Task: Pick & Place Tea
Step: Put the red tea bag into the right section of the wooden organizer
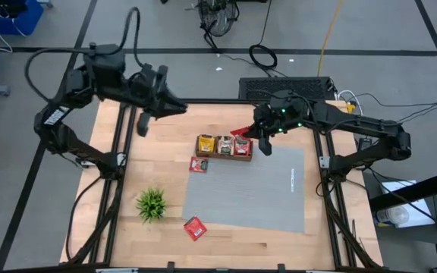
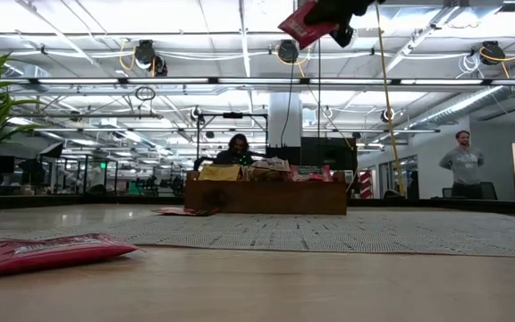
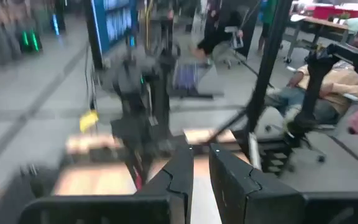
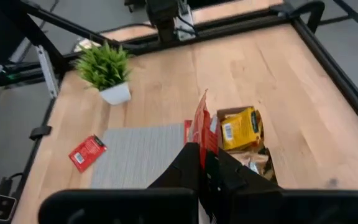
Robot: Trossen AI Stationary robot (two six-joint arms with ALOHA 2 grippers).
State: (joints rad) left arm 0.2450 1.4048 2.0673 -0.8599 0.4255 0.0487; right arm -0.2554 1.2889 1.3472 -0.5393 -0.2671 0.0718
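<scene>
Up close, the right gripper (image 4: 204,163) pinches a red tea packet (image 4: 199,127) by one edge above the wooden tray (image 1: 224,154); thin, light and floppy, it likely handles best by an edge. Yellow, tan and red packets fill the tray. Farther off, two red packets (image 1: 195,227) lie loose, and the left gripper (image 1: 179,107) hangs narrowly parted, empty.

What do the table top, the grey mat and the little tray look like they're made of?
Table top: light wood, apparently butcher-block, since plank seams and grain show. Grey mat: probably woven fabric or vinyl, matte, with a fine ribbed texture in the low view. Tray: seemingly brown wood with a dull finish, though too small to be sure.
</scene>
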